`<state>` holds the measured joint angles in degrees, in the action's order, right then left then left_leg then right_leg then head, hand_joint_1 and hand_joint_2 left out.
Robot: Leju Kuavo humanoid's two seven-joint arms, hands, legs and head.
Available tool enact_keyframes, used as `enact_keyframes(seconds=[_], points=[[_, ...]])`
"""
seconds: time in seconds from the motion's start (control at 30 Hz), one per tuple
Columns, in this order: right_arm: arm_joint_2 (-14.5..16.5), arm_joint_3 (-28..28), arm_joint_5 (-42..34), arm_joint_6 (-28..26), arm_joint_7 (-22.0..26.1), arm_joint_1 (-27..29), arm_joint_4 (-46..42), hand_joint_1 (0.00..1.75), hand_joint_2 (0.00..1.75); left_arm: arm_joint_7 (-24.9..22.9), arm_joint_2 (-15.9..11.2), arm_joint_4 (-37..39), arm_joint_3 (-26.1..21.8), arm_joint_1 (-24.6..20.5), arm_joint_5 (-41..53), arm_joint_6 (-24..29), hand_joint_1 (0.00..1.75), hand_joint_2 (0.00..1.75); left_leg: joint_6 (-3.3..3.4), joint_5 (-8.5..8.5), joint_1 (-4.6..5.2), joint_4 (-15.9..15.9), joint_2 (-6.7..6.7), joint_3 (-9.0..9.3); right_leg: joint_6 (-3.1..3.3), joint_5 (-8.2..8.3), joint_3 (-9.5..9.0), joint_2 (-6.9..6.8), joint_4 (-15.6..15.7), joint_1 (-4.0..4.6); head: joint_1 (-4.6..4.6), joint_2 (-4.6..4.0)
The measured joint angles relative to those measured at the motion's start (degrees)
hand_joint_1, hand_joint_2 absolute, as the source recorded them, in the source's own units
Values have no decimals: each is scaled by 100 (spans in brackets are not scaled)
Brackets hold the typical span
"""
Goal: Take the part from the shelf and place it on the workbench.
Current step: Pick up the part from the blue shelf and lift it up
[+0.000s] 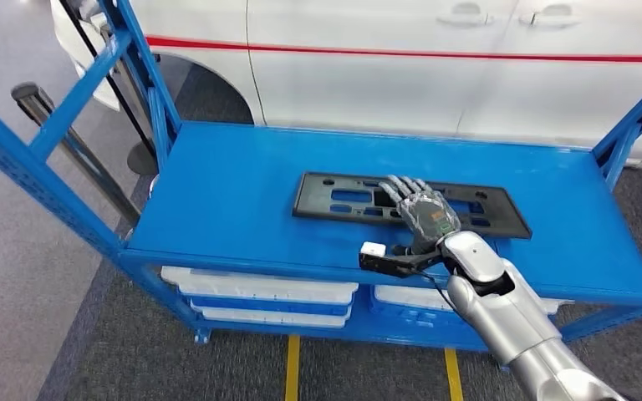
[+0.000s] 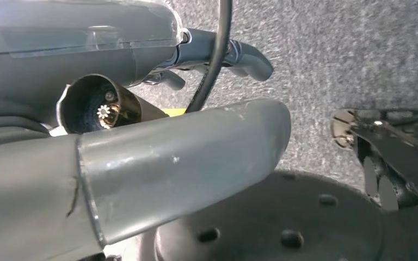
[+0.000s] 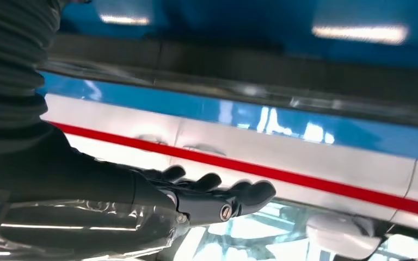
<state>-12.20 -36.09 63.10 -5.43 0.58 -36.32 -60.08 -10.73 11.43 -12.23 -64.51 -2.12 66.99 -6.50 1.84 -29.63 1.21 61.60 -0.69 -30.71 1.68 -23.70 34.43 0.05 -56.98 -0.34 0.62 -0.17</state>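
The part (image 1: 343, 199) is a flat black rectangular frame with cut-outs, lying on the blue shelf top (image 1: 234, 192) right of centre. My right hand (image 1: 425, 213) reaches in from the lower right and lies over the part's middle with its fingers stretched out flat and apart, gripping nothing. In the right wrist view the same hand (image 3: 196, 198) shows its dark fingers extended, and the part (image 3: 239, 70) is a dark band along the blue surface. My left hand (image 2: 185, 152) hangs over grey carpet with thumb and fingers apart, holding nothing.
Blue uprights (image 1: 146, 75) frame the shelf at left and right. White bins (image 1: 259, 296) sit on the lower level. A white car with a red stripe (image 1: 468, 67) stands close behind the shelf. Yellow lines (image 1: 292, 368) mark the grey floor in front.
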Motion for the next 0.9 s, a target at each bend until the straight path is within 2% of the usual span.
enact_keyframes(seconds=[0.1, 0.13, 0.17, 0.2, 0.23, 0.27, 0.3, 0.37, 0.4, 0.47, 0.5, 0.6, 0.63, 0.77, 0.8, 0.9], points=[[61, -1, 8, 2, -35, -31, 76, 0, 175, 3, -3, 1, -15, -12, 0, 1, 0, 0, -156, -391, -125, 969, 19, -638, -1, -54, -87, -9, 40, -50, -34, 0], [91, -1, 29, -9, -75, -32, 130, 0, 175, 4, -3, 1, -19, -14, 0, 1, 0, 0, -212, -428, -172, 1139, 23, -807, -22, -83, -107, -9, 34, -66, -33, 0], [130, -2, 62, -31, -124, -32, 200, 0, 175, 4, -5, 1, -25, -12, 0, 1, 0, 0, -266, -337, -214, 1108, 28, -875, -51, -115, -132, -6, 23, -88, -33, 0], [174, -2, 99, -66, -169, -31, 278, 0, 175, 3, -7, 1, -35, -9, 1, -1, 0, 0, -318, -110, -254, 862, 32, -833, -90, -155, -164, -1, 3, -118, -33, 0], [220, -2, 138, -101, -198, -32, 357, 0, 175, 3, -8, 1, -46, -5, 1, -4, 0, 0, -370, 182, -293, 474, 36, -721, -135, -200, -195, 5, -24, -149, -33, 0], [257, -2, 165, -133, -216, -36, 430, 0, 175, 3, -6, 6, -55, -1, 2, -7, 0, 0, -409, 388, -311, 124, 33, -613, -182, -240, -214, 11, -50, -171, -38, 0], [290, -3, 225, -176, -267, -40, 499, 0, 175, 19, -4, 11, -63, -7, 1, -12, 0, 0, -396, 494, -312, -150, 32, -536, -232, -269, -210, 15, -78, -178, -43, 0], [328, -3, 513, -384, -556, -41, 651, 0, 175, 116, 3, 23, -69, -19, -17, -15, 0, 0, -296, 499, -298, -291, 18, -521, -304, -307, -173, 12, -107, -155, -51, 0], [349, 2, 759, -626, -770, -37, 785, 0, 175, 183, 5, 24, -74, -25, -27, -13, 0, 0, -240, 508, -295, -305, 15, -525, -298, -314, -161, 9, -112, -144, -49, 0], [385, 27, 1191, -1196, -1063, -29, 1145, 0, 175, 282, 11, 25, -91, -23, -37, 6, 0, 0, -217, 547, -300, -306, -8, -518, -237, -329, -191, 1, -97, -145, -48, 0], [403, 48, 1310, -1413, -1102, -33, 1322, 9, 175, 302, 15, 25, -99, -25, -37, 12, 0, 0, -213, 543, -289, -305, -16, -511, -203, -322, -214, 1, -76, -149, -47, 0], [449, 98, 1408, -1608, -1115, -59, 1660, 132, 175, 323, 18, 25, -112, -35, -37, 14, 0, 0, -157, 506, -275, -305, -24, -469, -193, -322, -287, 0, -9, -152, -47, 0], [464, 115, 1420, -1612, -1119, -64, 1742, 164, 175, 326, 19, 25, -114, -40, -38, 13, 0, 0, -140, 495, -272, -305, -22, -454, -195, -323, -307, 0, 8, -152, -47, 0], [502, 200, 1468, -1611, -1133, -64, 1940, 164, 175, 348, 20, 25, -117, -53, -39, 10, 0, 0, -101, 474, -255, -304, -19, -432, -210, -324, -337, -2, 41, -155, -47, 0], [508, 212, 1479, -1611, -1133, -61, 1974, 164, 175, 349, 20, 25, -119, -53, -39, 10, 0, 0, -98, 474, -251, -303, -17, -432, -230, -320, -337, -3, 43, -157, -47, 0], [521, 243, 1502, -1614, -1133, -55, 2055, 172, 175, 352, 20, 25, -123, -53, -39, 9, 0, 0, -95, 474, -242, -298, -12, -434, -393, -313, -339, -2, 55, -176, -47, 0]])
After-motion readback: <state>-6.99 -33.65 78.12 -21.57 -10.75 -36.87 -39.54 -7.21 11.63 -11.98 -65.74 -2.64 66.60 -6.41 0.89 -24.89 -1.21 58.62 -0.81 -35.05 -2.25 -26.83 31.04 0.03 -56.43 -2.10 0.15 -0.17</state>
